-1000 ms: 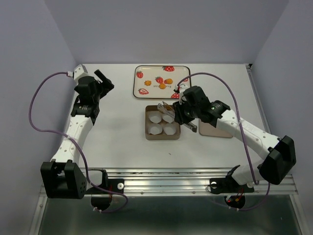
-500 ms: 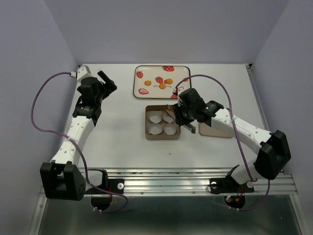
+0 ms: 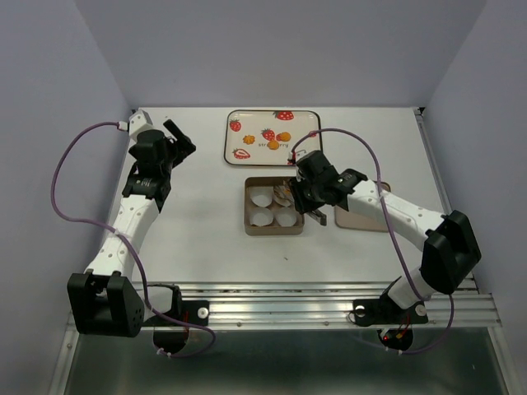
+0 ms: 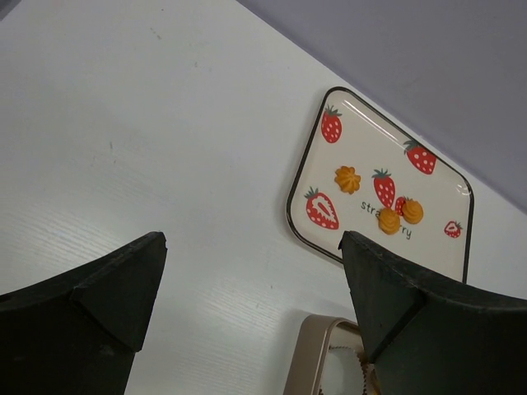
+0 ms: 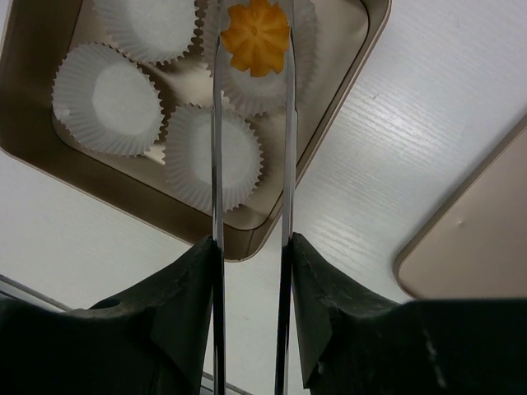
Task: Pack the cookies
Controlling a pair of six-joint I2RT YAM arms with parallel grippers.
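Right gripper [image 5: 249, 247] is clamped on the tongs [image 5: 216, 148], and the tong tips pinch one cookie [image 5: 258, 37] right over the far right paper cup [image 5: 251, 90] in the gold tin [image 5: 329, 123]. Whether the cookie touches the paper or hangs just above it, I can't tell. The job here, as I read it: centre it over the cup, ease it down until it seats, then let the blades spread gently so the cookie drops flat and doesn't cling to one blade. Lift straight up afterwards, or the tips may snag the frilled paper and drag the cup out of place. Left gripper [image 4: 251, 247] hangs wide open at the far left with nothing in it. Three more cookies [image 4: 389, 220] wait on the strawberry plate [image 4: 362, 140] beyond the tin.
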